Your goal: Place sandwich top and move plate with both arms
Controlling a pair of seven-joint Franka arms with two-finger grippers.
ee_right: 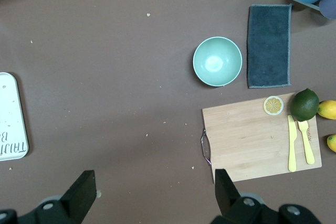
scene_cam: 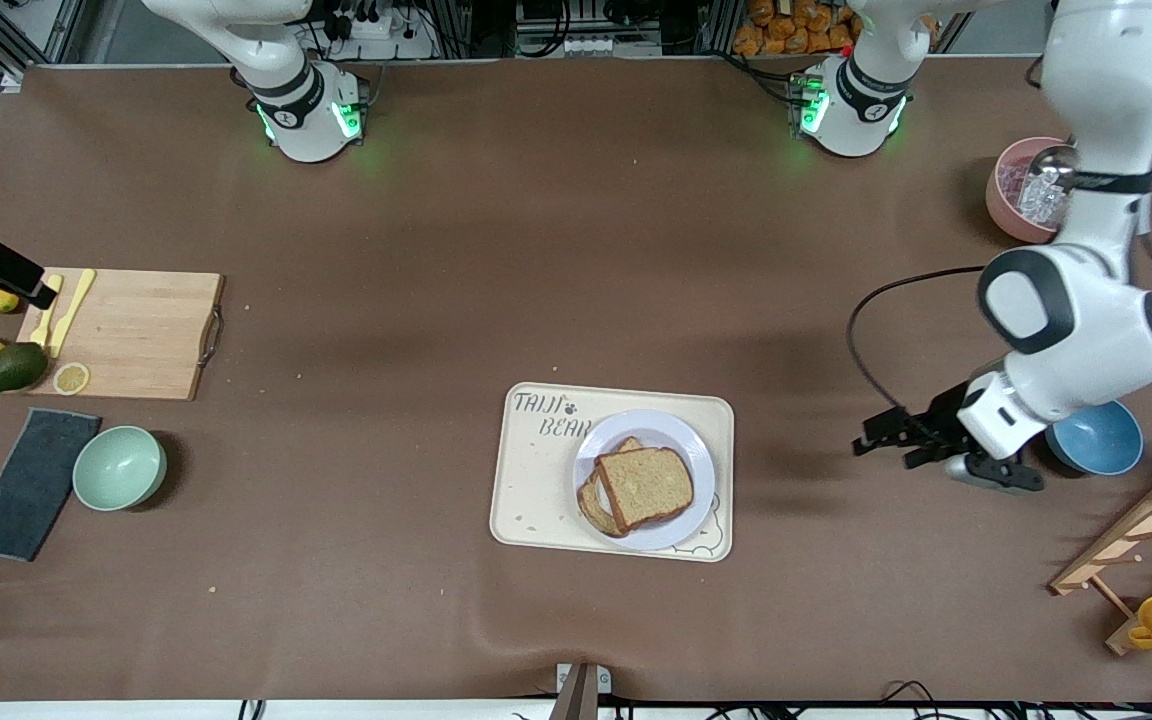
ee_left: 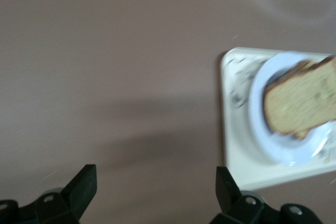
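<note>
The sandwich top point(scene_cam: 648, 487), a light brown slice with a darker crust, lies on the plate point(scene_cam: 688, 438), resting over another slice that peeks out beneath it. The pale round plate sits on a cream tray point(scene_cam: 536, 480) printed with a bear, near the middle of the bench point(scene_cam: 536, 250) and toward the edge closest to the front camera.

The left claw point(scene_cam: 881, 438) hovers well above bare bench between the tray and a blue bowl point(scene_cam: 1101, 438), toward the left arm's end. Its fingers are spread wide and hold nothing. The left wrist view shows the tray and plate just ahead of it.

The right claw point(ee_right: 152, 187) is seen mainly in its own wrist view, over the bench near a wooden cutting board point(scene_cam: 136, 335) at the right arm's end. It too is wide open and empty.

With the bread already stacked, the placing step looks done, and neither claw is at the plate. Next, the left claw likely moves farther from the plate while the right claw stays still.
</note>
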